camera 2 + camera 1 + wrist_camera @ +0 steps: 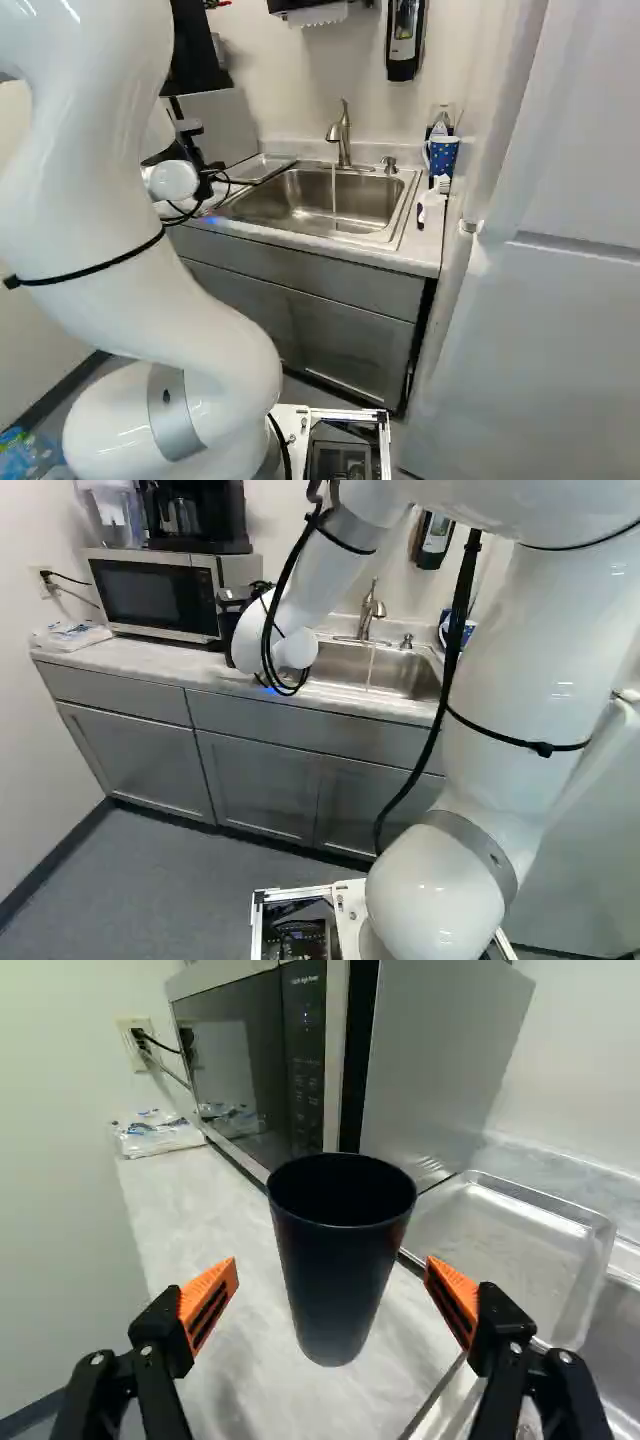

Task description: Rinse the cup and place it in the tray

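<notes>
The black cup [338,1270] stands upright on the pale worktop [180,1200], its mouth facing up, outside the shallow metal tray [582,1218]. In the wrist view, the fingers [210,1298] are spread wide, with their orange pads on either side of the cup and a gap between it and each pad; nothing is gripped. The tray lies near the cup, on the side toward the sink [318,205], with the microwave [150,595] behind them. The white arm [525,645] reaches over the front of the worktop, and its wrist end hangs between the microwave and the sink in the left base view. A thin stream of water [334,192] runs from the metal faucet [341,140] down into the basin. A small pump top [389,164] sits beside the faucet on the sink's back rim. On the far side of the sink from the tray, a blue patterned mug [442,157] stands near the wall, and a white-headed brush [432,203] is just in front of it. A black coffee maker [200,520] and a clear pitcher [115,518] are on top of the microwave, and a flat plastic packet [72,635] lies on the worktop by the wall corner.
</notes>
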Motion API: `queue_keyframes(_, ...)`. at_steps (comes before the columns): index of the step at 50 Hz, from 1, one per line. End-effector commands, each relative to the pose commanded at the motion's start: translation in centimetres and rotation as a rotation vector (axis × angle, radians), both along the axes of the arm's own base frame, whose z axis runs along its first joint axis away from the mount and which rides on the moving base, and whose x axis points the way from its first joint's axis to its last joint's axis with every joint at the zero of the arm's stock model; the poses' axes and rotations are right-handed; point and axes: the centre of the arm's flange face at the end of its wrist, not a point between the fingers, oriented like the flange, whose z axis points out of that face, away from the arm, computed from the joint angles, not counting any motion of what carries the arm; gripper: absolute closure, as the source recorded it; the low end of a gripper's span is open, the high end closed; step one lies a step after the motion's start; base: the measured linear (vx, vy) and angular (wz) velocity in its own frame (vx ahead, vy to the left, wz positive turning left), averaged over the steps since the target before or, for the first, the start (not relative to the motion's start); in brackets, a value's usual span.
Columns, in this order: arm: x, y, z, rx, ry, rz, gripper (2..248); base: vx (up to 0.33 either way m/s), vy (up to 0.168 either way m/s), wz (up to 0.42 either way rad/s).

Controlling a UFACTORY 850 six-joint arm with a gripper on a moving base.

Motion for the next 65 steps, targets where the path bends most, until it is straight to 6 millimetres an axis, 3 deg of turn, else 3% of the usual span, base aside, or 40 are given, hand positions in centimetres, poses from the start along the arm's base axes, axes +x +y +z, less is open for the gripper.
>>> queue_keyframes(20,0.2,0.0,0.1,0.006,-0.009,-0.001,3,0.0,0.0,0.0)
queue_keyframes(21,0.2,0.0,0.1,0.006,-0.009,-0.001,32,0.0,0.0,0.0)
queue_keyframes(25,0.2,0.0,0.1,0.006,-0.009,-0.001,32,0.0,0.0,0.0)
queue_keyframes(26,0.2,0.0,0.1,0.006,-0.009,-0.001,70,0.0,0.0,0.0)
queue_keyframes(31,0.2,0.0,0.1,0.006,-0.009,-0.001,70,0.0,0.0,0.0)
queue_keyframes(32,0.2,0.0,0.1,0.006,-0.009,-0.001,108,0.0,0.0,0.0)
queue_keyframes(36,0.2,0.0,0.1,0.006,-0.009,-0.001,108,0.0,0.0,0.0)
queue_keyframes(37,0.2,0.0,0.1,0.006,-0.009,-0.001,129,0.0,0.0,0.0)
queue_keyframes(53,0.1,-0.2,1.2,0.016,-0.028,-0.003,130,0.0,0.0,0.0)
queue_keyframes(65,-0.2,-1.8,2.5,0.027,-0.05,-0.028,130,0.0,0.0,0.0)
